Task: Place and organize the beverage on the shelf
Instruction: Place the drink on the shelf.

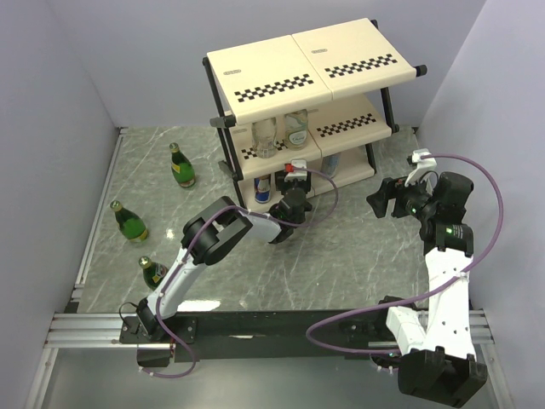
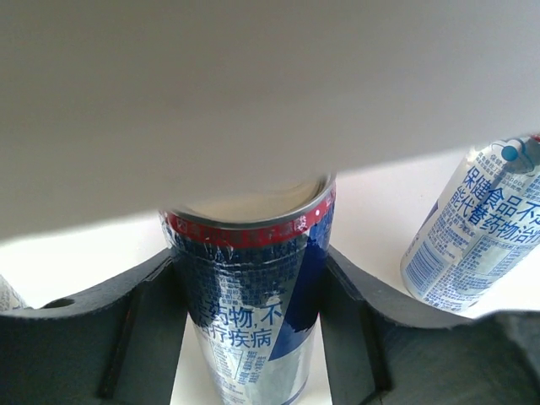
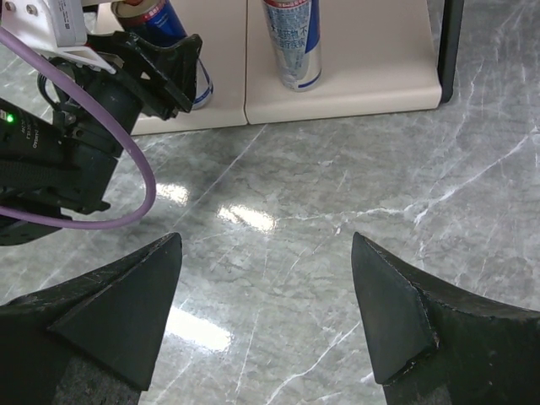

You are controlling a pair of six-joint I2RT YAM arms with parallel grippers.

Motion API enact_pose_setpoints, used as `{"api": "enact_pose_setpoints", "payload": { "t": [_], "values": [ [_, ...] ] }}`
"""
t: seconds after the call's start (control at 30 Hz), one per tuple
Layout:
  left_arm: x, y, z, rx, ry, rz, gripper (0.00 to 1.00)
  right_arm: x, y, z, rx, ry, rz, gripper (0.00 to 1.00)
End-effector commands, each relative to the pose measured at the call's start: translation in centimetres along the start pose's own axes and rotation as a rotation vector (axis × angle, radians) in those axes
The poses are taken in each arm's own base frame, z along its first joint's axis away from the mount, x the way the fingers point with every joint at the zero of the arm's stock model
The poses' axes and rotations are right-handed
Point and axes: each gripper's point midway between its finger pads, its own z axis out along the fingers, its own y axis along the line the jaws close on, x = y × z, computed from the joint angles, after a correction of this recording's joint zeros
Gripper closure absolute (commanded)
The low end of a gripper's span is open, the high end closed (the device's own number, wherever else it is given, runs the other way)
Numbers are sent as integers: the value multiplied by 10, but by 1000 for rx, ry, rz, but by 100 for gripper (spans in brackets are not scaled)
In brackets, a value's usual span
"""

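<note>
Left wrist view: a shelf panel (image 2: pixel 253 84) hangs above the left jaws, with a second can (image 2: pixel 472 228) to their right. They pinch a silver-and-blue can (image 2: pixel 249 304) with a red band on top — the right jaws are spread and empty.

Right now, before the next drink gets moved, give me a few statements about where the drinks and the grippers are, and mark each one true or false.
1. Three green bottles stand on the table, left of the shelf. True.
2. The right gripper is closed on a drink. False: it is open over the table with nothing between its fingers.
3. The left gripper has a silver-and-blue can between its fingers, under a shelf panel. True.
4. The shelf's top tier carries drinks. False: the other cans stand on the bottom tier.
5. Two clear bottles stand on the middle tier. True.
</note>
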Motion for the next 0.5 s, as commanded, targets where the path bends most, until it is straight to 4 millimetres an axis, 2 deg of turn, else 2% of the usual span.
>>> {"api": "enact_pose_setpoints", "payload": {
  "t": [0.0, 0.13, 0.37, 0.47],
  "values": [
    [-38, 6, 6, -44, -77, -129, 36, -13, 2, -6, -3, -38, -27, 13],
    [-38, 8, 5, -46, -79, -133, 25, -12, 2, -6, -3, -36, -24, 13],
    [-38, 7, 4, -45, -79, -135, 23, -12, 1, -6, -3, -35, -22, 13],
    [-37, 6, 1, -34, -78, -135, 18, -12, 1, -6, -4, -36, -21, 13]
  ]
}}
